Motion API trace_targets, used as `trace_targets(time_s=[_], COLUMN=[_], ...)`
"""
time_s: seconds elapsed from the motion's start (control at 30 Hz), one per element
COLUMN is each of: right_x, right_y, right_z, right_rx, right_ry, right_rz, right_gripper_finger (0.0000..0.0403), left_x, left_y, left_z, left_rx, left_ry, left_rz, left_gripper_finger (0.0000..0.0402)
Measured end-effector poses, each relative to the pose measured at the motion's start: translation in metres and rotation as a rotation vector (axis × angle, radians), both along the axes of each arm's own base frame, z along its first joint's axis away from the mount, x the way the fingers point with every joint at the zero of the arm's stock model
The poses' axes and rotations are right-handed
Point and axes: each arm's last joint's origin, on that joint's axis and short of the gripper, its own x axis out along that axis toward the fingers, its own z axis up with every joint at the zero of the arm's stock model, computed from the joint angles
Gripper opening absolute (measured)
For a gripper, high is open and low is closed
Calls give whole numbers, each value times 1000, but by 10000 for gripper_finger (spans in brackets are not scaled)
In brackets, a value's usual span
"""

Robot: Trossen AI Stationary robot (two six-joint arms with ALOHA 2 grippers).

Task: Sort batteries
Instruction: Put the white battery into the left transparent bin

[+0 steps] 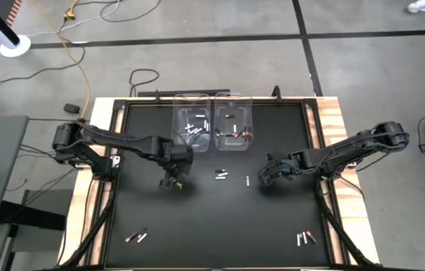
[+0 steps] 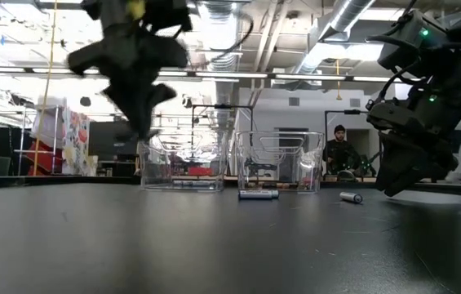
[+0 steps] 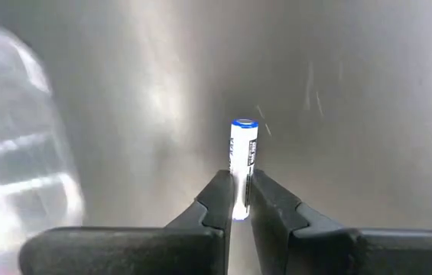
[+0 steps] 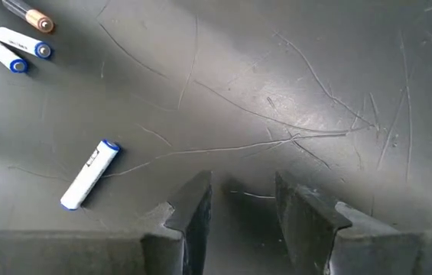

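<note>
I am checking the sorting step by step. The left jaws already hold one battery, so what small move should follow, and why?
Probably carry it over the left clear plastic bin. The left gripper is shut on a slim white battery with a blue cap, raised off the black table just short of that bin, which already holds white batteries. The right gripper waits open.

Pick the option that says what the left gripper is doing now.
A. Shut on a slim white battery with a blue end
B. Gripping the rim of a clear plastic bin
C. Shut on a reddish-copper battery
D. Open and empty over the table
A: in the left wrist view the left gripper has its dark fingers pinched on a slim white battery with a blue end, which stands out past the fingertips.
</note>
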Motion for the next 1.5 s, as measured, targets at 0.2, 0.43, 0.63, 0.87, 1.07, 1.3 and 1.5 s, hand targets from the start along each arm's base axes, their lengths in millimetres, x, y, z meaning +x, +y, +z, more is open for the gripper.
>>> trace_targets(time_s=[0.2,0.43,0.63,0.87,1.07,1.3,1.5], right_x=[0,1,1,0,1,1,1], right_y=[0,0,0,0,0,0,0], right_z=[0,0,0,0,0,0,0], right_rx=[0,10,18,29,38,72,76], right_ry=[-1,-11,-14,-18,-23,-38,-40], right_rz=[-1,-15,-26,-45,-59,-112,-120], right_gripper_finger=[163,163,163,163,163,163,163], left_x=[10,4,-5,6,21,33,36], left_y=[43,108,147,182,204,211,215], left_z=[48,91,102,62,22,-10,-28], left_rx=[46,142,204,141,69,15,-18], left_ry=[-158,-285,-370,-269,-145,-87,-41], left_rz=[61,190,290,341,409,472,558], left_gripper_finger=[26,26,27,27,27,28,49])
